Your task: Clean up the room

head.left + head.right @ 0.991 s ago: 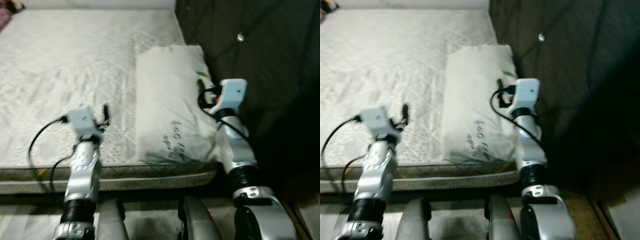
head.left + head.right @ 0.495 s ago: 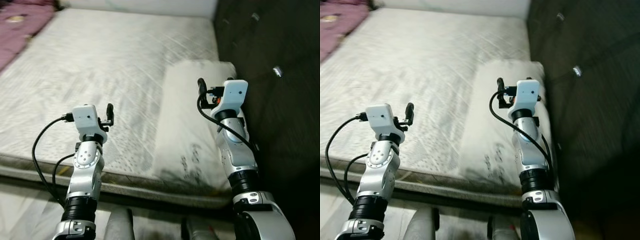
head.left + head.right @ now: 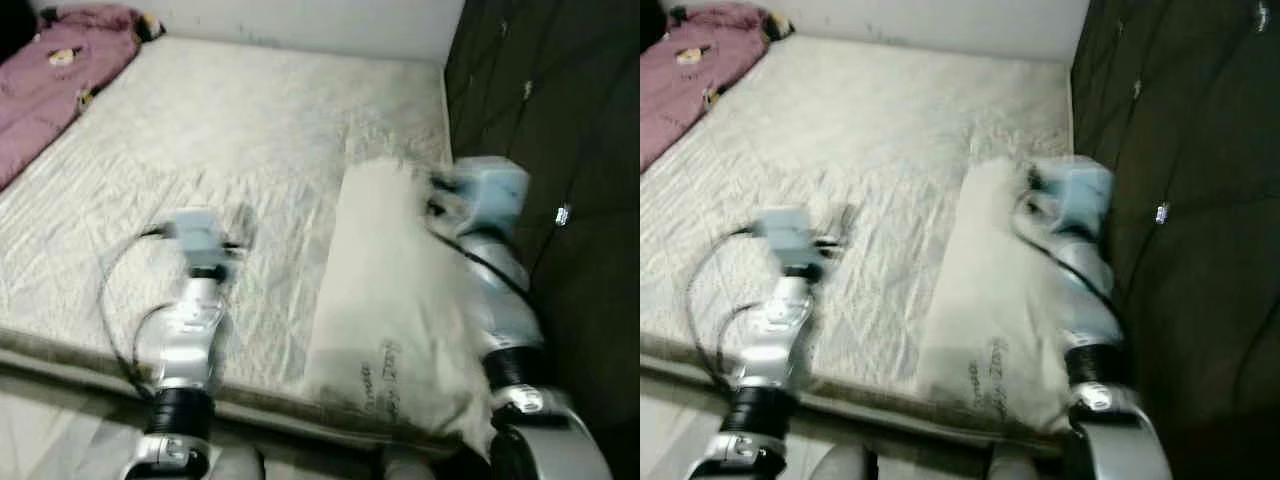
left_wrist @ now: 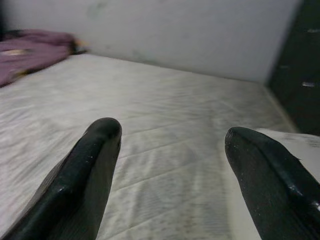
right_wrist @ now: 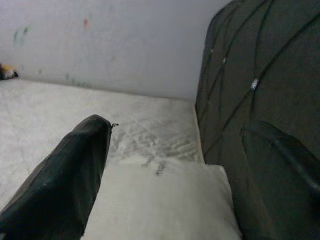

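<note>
A pale pillow (image 3: pixel 385 310) lies lengthwise along the side of the bed beside the headboard, one short end hanging just over the near edge of the mattress (image 3: pixel 220 130). Dark handwriting runs across the pillow's near end, too smeared to read. The mattress is bare, off-white and quilted in a diamond pattern, and takes up most of what lies before the robot.

The right end effector (image 5: pixel 175 165) is raised over the far end of the pillow, its two black fingers spread wide apart and holding nothing. One finger (image 5: pixel 65 180) points across the pillow and mattress toward the wall; the other sits against the backdrop of the headboard. The right arm (image 3: pixel 495 290) rises just beside the pillow's outer edge, though motion blur makes it hard to say whether it touches.

The left end effector (image 4: pixel 170 165) hovers above the open mattress, well apart from the pillow, fingers likewise spread and empty. The left arm (image 3: pixel 190 330) stands up from the near edge of the bed, with a black cable looping beside it.

A dark, button-tufted headboard (image 3: pixel 540 120) stands on the robot's right. At the far left corner of the bed lies a crumpled pink-purple garment (image 3: pixel 55 80), perhaps a blanket. A plain light wall (image 4: pixel 175 35) closes off the far side
</note>
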Available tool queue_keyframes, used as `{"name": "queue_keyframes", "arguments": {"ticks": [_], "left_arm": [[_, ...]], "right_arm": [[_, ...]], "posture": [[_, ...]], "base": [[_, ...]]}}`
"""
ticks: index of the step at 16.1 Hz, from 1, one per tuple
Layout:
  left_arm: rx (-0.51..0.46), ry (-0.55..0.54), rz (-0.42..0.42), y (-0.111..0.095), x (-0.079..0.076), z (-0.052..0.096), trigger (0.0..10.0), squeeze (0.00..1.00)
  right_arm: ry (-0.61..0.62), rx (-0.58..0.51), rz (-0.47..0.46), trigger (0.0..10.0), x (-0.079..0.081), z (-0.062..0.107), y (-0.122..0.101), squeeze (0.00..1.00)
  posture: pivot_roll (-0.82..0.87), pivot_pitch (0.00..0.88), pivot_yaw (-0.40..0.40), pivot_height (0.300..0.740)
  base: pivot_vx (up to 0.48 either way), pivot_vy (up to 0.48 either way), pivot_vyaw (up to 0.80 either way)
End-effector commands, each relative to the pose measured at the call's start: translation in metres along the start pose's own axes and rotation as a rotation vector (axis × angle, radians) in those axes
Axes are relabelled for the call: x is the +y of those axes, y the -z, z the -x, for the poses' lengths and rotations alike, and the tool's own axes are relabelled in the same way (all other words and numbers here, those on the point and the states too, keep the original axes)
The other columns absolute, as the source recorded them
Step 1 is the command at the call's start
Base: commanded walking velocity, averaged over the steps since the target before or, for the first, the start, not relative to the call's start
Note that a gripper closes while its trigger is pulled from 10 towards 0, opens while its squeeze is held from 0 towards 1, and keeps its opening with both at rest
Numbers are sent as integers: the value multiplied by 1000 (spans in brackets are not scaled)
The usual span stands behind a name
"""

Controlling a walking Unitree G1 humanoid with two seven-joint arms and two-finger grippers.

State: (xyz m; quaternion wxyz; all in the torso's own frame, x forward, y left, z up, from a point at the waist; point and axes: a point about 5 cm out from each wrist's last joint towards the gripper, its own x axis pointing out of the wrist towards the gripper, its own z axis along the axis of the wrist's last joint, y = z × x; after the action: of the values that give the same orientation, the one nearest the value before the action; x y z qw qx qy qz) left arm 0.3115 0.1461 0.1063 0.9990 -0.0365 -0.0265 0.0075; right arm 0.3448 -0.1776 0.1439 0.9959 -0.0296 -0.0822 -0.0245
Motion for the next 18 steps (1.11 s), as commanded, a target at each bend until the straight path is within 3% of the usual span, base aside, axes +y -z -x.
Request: {"name": "queue_keyframes", "arguments": {"ticks": [1, 9, 14, 15, 18], "left_arm": [[13, -70, -21, 3, 25, 4, 10000, 0], [8, -62, -16, 2, 21, 5, 10000, 0], [12, -54, -15, 4, 19, 6, 10000, 0], [12, -54, -14, 4, 19, 6, 10000, 0], [14, -51, -13, 4, 18, 7, 10000, 0]], "right_arm": [[-68, -42, -18, 10000, 23, -5, -12, 0], [-106, -45, 13, 10000, 29, 3, -7, 0], [-53, -11, 27, 10000, 26, -1, -4, 0], [-58, -14, 28, 10000, 26, -1, -4, 1000], [-64, 1, 21, 10000, 28, 0, -1, 973]], "posture": [[-44, 0, 8, 740], [-41, 0, 5, 740], [-37, 0, 3, 740], [-37, 0, 3, 740], [-39, 0, 3, 740]], "base": [[0, 0, 0], [0, 0, 0], [0, 0, 0], [0, 0, 0], [0, 0, 0]]}}
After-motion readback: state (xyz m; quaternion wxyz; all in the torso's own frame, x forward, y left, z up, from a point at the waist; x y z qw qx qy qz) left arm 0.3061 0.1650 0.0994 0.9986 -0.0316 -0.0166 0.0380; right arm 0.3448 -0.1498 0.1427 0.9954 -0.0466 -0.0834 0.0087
